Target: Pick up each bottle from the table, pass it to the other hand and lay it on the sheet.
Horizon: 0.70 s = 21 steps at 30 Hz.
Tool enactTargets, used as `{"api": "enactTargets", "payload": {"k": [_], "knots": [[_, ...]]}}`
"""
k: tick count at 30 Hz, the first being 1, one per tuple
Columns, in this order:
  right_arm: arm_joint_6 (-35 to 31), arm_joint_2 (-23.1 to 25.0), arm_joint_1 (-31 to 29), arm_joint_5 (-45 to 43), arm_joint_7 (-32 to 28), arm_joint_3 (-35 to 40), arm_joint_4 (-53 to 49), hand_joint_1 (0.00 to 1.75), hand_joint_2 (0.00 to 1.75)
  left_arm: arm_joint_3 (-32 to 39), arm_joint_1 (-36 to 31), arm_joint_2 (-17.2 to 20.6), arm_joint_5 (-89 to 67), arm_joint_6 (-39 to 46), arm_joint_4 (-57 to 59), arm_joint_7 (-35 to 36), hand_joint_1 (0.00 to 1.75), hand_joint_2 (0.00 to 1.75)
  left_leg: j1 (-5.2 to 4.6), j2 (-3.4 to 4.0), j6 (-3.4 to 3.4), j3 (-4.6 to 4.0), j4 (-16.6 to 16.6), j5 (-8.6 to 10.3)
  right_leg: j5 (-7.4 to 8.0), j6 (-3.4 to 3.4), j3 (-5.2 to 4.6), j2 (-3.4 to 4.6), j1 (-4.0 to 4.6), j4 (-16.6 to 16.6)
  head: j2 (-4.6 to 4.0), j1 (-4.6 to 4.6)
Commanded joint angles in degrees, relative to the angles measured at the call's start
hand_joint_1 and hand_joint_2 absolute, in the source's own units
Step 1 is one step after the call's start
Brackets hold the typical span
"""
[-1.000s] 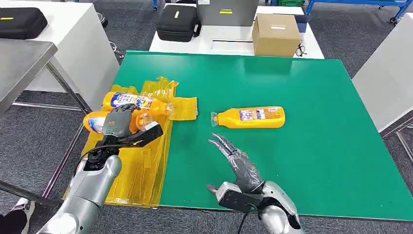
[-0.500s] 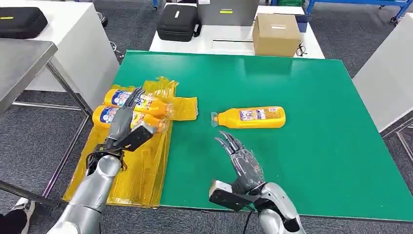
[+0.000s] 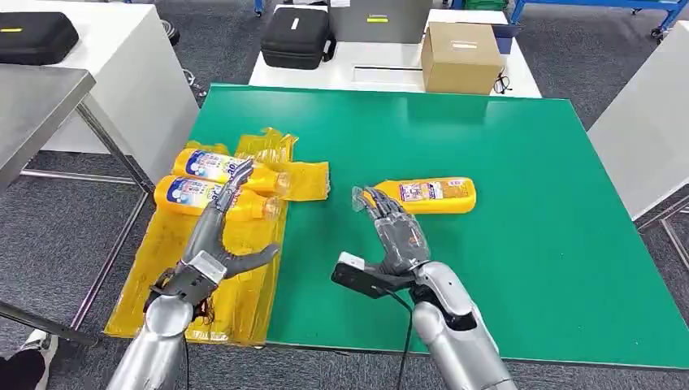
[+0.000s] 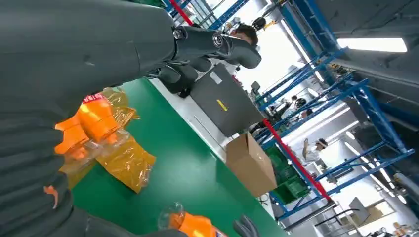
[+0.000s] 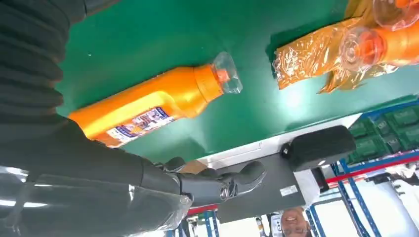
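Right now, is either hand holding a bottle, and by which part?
Nothing is held. The left hand is open over the yellow sheet; the right hand is open beside the orange bottle.

Grey carpet floor (image 3: 561, 57), white side tables (image 3: 122, 73), blue shelving (image 4: 346, 98).

Two orange bottles (image 3: 219, 183) lie side by side on yellow sheet (image 3: 236, 268) at left fingertips (image 3: 237, 175); third orange bottle (image 3: 422, 196) on its side just beyond right fingertips (image 3: 375, 199).

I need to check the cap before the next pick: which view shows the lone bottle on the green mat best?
The right wrist view: the lone bottle lies close, mostly in view, clear cap visible. The head view shows it smaller; the left wrist view only its cap end.
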Motion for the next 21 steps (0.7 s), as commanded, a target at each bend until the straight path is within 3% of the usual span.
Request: {"api": "enactTargets", "payload": {"k": [1,7,14,21], "knots": [[0.07,0.78,-6.56,-0.04,0.48,1.56,11.19,0.00,1.75,-1.67,1.09,0.01,1.55,-2.57,-2.15,-1.11,0.00,1.75,0.05,0.06,-0.08,0.21,0.00,-0.10,-0.06,-0.09,0.20,0.09,0.05,-0.02,0.00,0.00],[-2.28,2.30,-15.94,2.68,3.68,0.73,24.35,0.00,1.75,-5.87,7.91,-0.62,4.56,-7.12,-8.45,-3.89,0.00,1.75,0.01,0.36,-0.05,0.23,-0.01,-0.13,0.01,-0.06,0.14,0.40,0.01,-0.02,0.00,-0.02],[-2.35,3.70,-26.75,5.39,7.36,-1.15,37.01,0.00,1.75,-9.15,12.39,-1.50,8.86,-10.56,-9.38,-5.04,0.00,1.75,-0.02,0.18,-0.04,0.12,0.02,-0.07,-0.01,-0.04,0.06,0.20,-0.02,0.02,0.00,0.00],[-2.77,2.49,-30.56,7.07,8.50,-2.27,41.92,0.00,1.75,-12.25,16.72,-1.63,8.07,-10.60,-10.61,-6.85,0.00,1.75,-0.02,0.06,-0.05,0.18,0.04,-0.11,-0.08,-0.05,0.15,0.08,-0.01,0.02,0.00,0.00]]}}
